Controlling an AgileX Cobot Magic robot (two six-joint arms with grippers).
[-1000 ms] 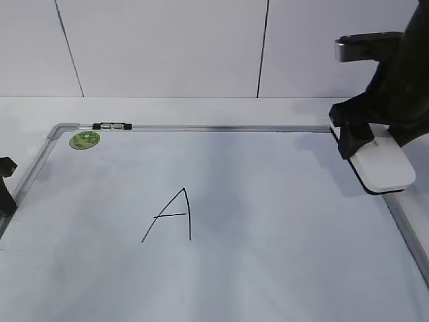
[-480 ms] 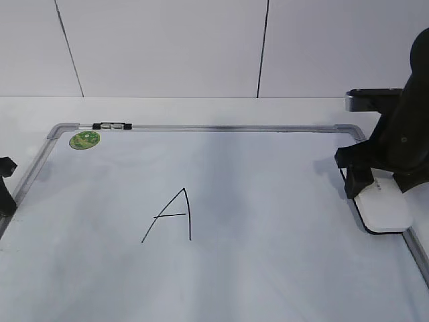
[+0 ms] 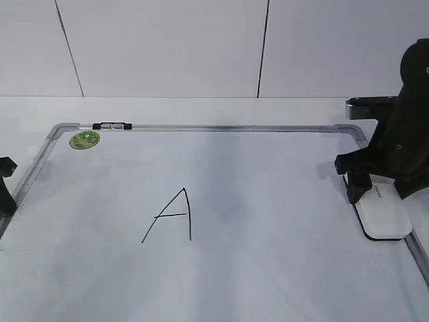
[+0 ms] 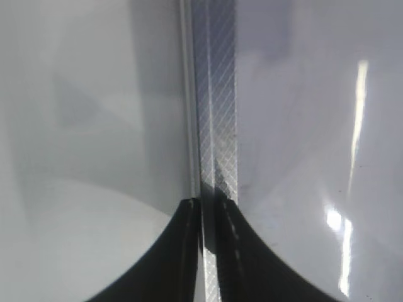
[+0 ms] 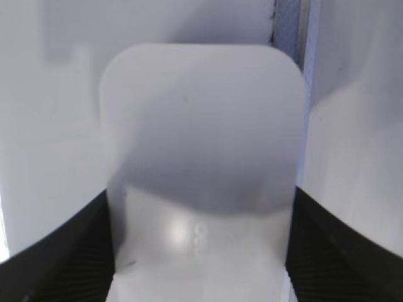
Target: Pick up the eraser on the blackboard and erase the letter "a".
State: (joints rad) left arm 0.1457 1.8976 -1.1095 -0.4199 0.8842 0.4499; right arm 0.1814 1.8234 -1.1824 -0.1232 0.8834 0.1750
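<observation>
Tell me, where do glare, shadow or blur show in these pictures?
Left wrist view: bright glare streaks on the whiteboard, its frame sharp. Right wrist view: the eraser looks soft and half-shadowed. Exterior view: the right gripper casts a faint shadow.

- The eraser (image 3: pixel 383 216) has its far end hidden under the right gripper (image 3: pixel 362 180) in the exterior view; in the right wrist view its near end runs off the bottom edge, and its grey lettering (image 5: pixel 199 234) is too blurred to read.
- The right arm (image 3: pixel 409 127) is cut off by the picture's right edge.
- The left gripper (image 3: pixel 5 184) is only a dark sliver at the left edge.
- The board (image 3: pixel 268 201) runs off the bottom edge.
- The sticker (image 3: pixel 84 139) print is too small to tell.
</observation>
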